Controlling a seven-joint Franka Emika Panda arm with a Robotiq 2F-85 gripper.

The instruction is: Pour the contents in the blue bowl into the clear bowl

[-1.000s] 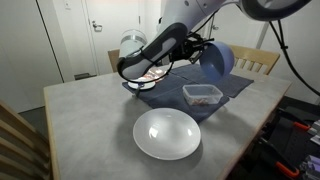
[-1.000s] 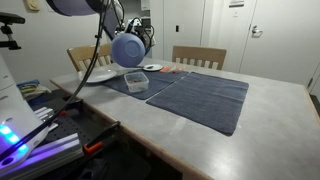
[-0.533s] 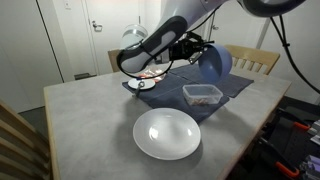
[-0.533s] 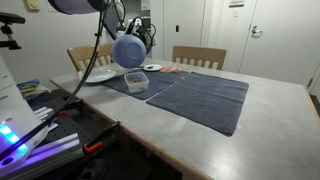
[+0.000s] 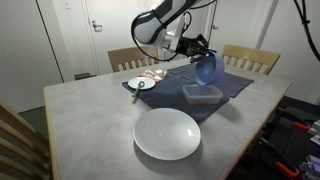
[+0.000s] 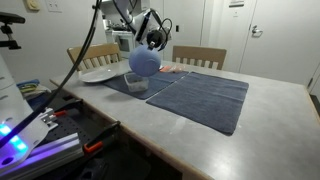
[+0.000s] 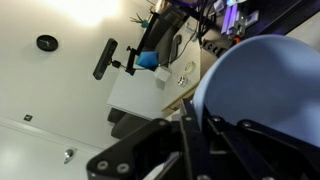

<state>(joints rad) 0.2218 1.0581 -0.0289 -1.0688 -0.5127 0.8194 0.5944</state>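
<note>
Two dishes to the left play no part: the large white plate at the front and the small saucer behind it; further right, the gripper is clenched on the rim of the blue bowl, which hangs steeply tipped just above the clear bowl on the dark cloth. I judge this to be the pouring step itself, at or near its end; the next move calls for holding the mouth over the clear bowl until nothing more falls, then righting the blue bowl and setting it down apart from the container. Hidden — the contents; neither exterior view shows whether any are left inside or have landed below; the wrist view gives only the blue bowl's outer wall, and where the fingertips meet the rim is lost in dark blur.
</note>
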